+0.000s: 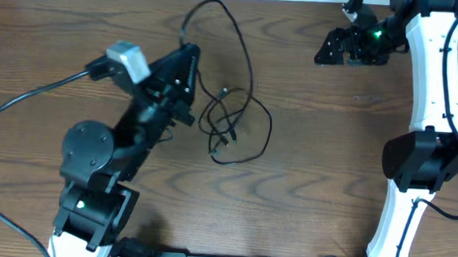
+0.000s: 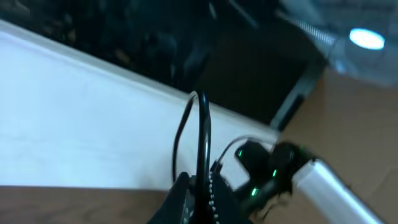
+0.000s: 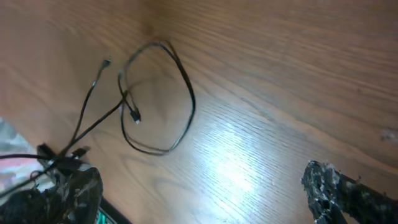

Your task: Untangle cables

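Brown wood-grain table (image 1: 329, 190), with a white board or wall (image 2: 74, 124) along its far edge. Nearest the bases, the left gripper (image 1: 186, 66) is clenched on a thin black strand of the cables (image 1: 228, 119). From the pinch the strand climbs to a wide loop (image 1: 220, 7) near the far edge, then drops back to the small tangle (image 3: 191, 102) lying flat at mid-table, just beside the left fingers. A white cord is partly visible beside the right arm; whether the tangle is one cord or two, cannot tell. Farthest, the right gripper (image 1: 323, 54) sits well apart from the tangle at far right, fingers spread, holding nothing. Judgement: the step in hand is drawing a strand clear of the knot. To do it well, hold the left pinch firm and pull away from the tangle slowly, low over the wood, so crossings slide rather than cinch. Bring the right gripper down first to pin the tangle or take a free plug; otherwise the whole bundle likely drags along. Views: overhead alone gives the full run of cord and both arms. Left wrist alone confirms the strand rising from between its own fingers, with the right arm (image 2: 323, 180) behind; tangle not in frame. Right wrist alone resolves the end plugs (image 3: 107, 62) and the crossings, with both own fingers (image 3: 339, 186) at frame edges.
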